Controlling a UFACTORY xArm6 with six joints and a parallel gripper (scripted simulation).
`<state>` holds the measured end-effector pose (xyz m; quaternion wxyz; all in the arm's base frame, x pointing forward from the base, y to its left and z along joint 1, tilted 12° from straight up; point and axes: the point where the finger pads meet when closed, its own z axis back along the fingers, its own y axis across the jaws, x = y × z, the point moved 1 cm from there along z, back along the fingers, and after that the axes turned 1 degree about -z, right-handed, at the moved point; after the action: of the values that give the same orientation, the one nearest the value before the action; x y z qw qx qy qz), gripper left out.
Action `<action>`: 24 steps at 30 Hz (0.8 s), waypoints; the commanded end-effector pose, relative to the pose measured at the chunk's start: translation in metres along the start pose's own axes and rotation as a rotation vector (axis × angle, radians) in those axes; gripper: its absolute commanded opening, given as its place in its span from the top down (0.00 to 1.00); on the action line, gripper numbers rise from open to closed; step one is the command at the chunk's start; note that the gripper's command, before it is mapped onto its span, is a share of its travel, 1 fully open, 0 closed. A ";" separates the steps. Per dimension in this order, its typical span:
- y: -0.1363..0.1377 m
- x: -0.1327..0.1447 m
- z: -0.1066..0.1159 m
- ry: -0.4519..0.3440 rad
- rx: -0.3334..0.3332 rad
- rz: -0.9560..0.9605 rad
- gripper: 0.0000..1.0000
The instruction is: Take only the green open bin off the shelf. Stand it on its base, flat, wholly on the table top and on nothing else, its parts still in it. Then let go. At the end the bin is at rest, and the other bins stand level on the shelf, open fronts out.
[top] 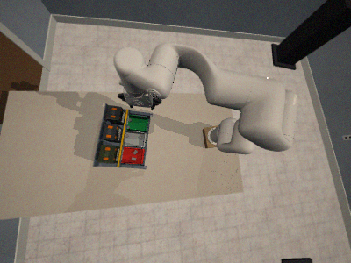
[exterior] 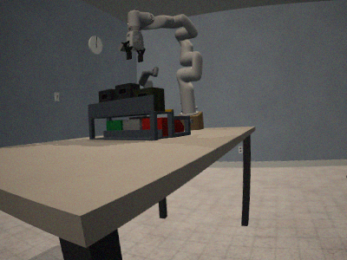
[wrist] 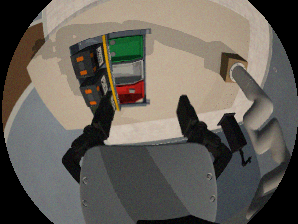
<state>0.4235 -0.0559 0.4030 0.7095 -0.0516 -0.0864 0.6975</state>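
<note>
The gripper [exterior: 134, 53] hangs high above the shelf [exterior: 122, 108], its fingers spread wide with nothing between them. The green bin [top: 138, 123] sits well below it, in the lower tier at the end of the row nearest the gripper, beside a grey bin [top: 134, 139] and then a red bin [top: 132, 155]. Its open front seems to face the arm's base, though the top view is coarse. Pale table [exterior: 130, 173] spreads around the shelf, with blue walls [exterior: 282, 65] behind.
</note>
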 end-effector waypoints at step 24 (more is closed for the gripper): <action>-0.004 0.000 -0.054 0.002 -0.016 0.000 0.00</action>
<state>0.4375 -0.0537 0.3497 0.7091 -0.0566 -0.0900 0.6970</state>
